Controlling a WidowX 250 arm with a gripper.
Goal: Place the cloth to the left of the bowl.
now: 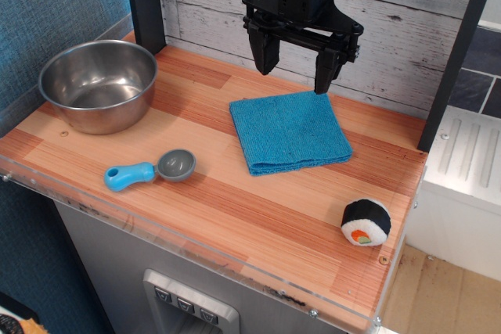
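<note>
The blue cloth lies folded and flat on the wooden table, right of centre. The shiny steel bowl stands at the far left, empty. My gripper hangs above the cloth's back edge with its two black fingers spread wide, holding nothing. Its right fingertip is well above the cloth's back right corner. The cloth is to the right of the bowl, well apart from it.
A small grey scoop with a blue handle lies in front, between bowl and cloth. A toy sushi roll sits near the front right corner. A wood-plank wall stands behind, a black post by the bowl.
</note>
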